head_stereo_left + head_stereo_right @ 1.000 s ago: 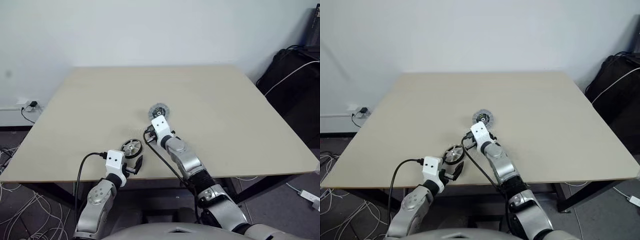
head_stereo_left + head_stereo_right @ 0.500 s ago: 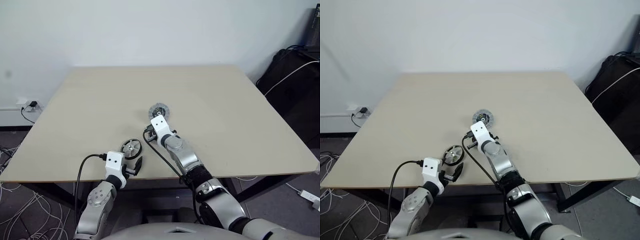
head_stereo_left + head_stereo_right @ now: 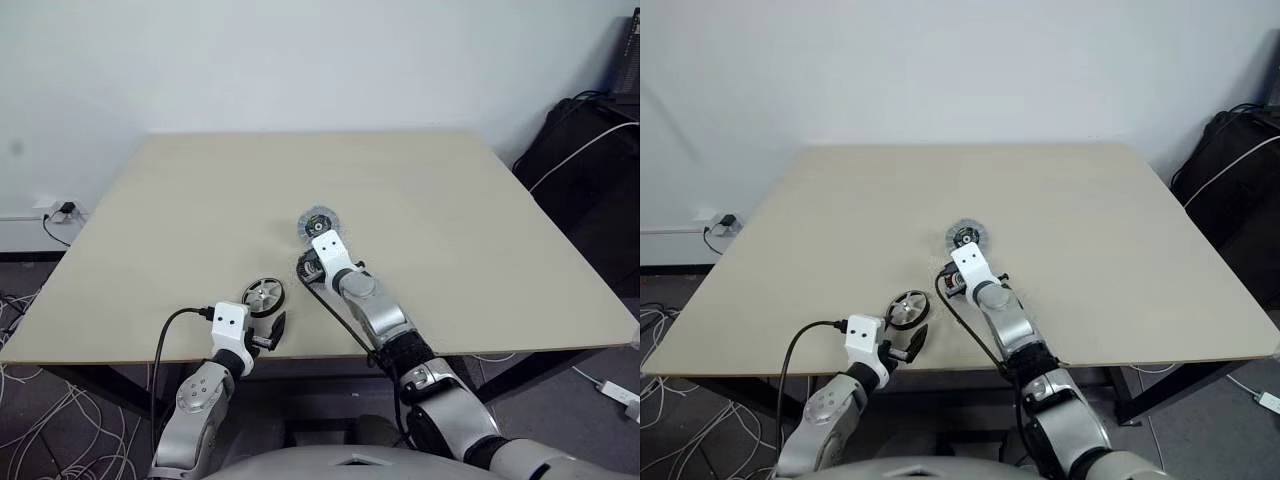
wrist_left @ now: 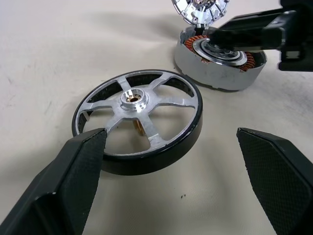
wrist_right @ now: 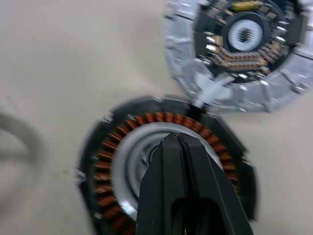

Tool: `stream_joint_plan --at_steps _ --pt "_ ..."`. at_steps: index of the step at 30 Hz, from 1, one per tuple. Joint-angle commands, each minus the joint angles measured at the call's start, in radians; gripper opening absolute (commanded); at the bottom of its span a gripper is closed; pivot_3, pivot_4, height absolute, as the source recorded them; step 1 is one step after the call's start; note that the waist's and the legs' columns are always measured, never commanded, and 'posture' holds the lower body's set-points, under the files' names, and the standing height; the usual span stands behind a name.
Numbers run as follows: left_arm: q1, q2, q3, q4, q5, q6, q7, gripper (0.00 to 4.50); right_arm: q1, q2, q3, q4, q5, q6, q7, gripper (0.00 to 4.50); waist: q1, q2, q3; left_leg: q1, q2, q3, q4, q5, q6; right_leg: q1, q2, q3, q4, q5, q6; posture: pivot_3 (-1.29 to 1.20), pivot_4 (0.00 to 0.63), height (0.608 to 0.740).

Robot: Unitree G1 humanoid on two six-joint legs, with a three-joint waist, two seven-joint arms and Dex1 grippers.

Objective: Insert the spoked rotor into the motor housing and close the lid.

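Three parts: we see all of them lying on the bench (image 3: 480, 230), none held.
Spoked rotor (image 4: 138, 120): flat on the bench near its front edge, just ahead of our left gripper (image 4: 171, 161), untouched.
Left jaws: spread wide, one finger on each side of the rotor's near rim, gripping nothing.
Motor housing (image 5: 166, 166): open side up, copper windings showing, beyond the rotor.
Lid (image 5: 242, 46): lying just beyond the housing, rims touching or nearly so, dark-centred face up.
Right jaws: closed, our right gripper (image 5: 177, 142) tips over the housing's centre; we cannot tell whether they touch it.
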Motion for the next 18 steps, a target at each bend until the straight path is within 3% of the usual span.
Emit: stream_joint_plan --at_steps 1,18 --pt "-0.016 -0.006 -0.008 -0.045 0.0 -0.004 0.001 4.5 0.023 -0.024 -0.012 -0.076 -0.003 0.041 0.013 0.03 0.0 0.0 0.0 0.0 0.0 0.0 0.0 0.0 0.0 0.0 0.0 0.0 0.0 0.0 0.0 0.0 0.0 0.74" --pt "-0.032 -0.004 -0.02 -0.041 -0.003 0.009 -0.003 4.5 0.078 -0.024 -0.021 -0.215 0.025 0.049 0.041 0.03 0.0 -0.002 0.001 0.0 0.0 0.0 0.0 0.0 0.0 0.0 0.0 0.0 -0.001 0.0 0.0 0.0 0.0 0.74"
